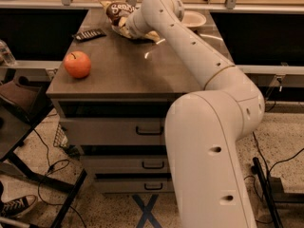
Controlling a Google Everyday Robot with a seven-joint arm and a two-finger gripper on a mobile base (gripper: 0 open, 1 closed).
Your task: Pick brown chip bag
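Observation:
The brown chip bag [117,11] lies at the far end of the table top, its dark brown end with white lettering facing up and pale yellow-tan foil [151,35] showing below the arm. My gripper [124,29] is at the end of the white arm, which reaches across the table from the right. The gripper sits right at the bag's near side, mostly hidden behind the wrist [142,18]. Whether it touches the bag cannot be told.
A red-orange apple [77,64] stands near the table's left edge. A flat black remote [89,34] lies at the far left. A pale bowl [194,19] sits at the far right. The grey table [123,70] has drawers below. A dark chair [19,99] and cables are at the left.

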